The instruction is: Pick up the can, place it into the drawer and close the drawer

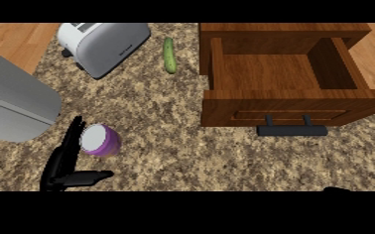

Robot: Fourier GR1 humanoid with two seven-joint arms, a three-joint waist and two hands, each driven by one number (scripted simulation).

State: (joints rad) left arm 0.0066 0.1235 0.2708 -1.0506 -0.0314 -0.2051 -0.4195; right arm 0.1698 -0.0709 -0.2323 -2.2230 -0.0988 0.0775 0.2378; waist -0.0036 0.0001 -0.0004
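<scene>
Left hand (pixel 62 166) open, fingers (pixel 72 136) straight and spread from the thumb. Purple can (pixel 99 140) upright just beside the fingers, on the counter (pixel 168 144). Drawer (pixel 282 87) open, well apart; right hand's (pixel 338 189) fingers not possible to tell.

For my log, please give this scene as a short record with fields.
can: purple can, upright on counter, lower left
left hand: left hand, open, beside the can
right hand: right hand, barely visible at the lower edge
drawer: wooden drawer, open, nothing inside
other: toaster, cucumber
</scene>
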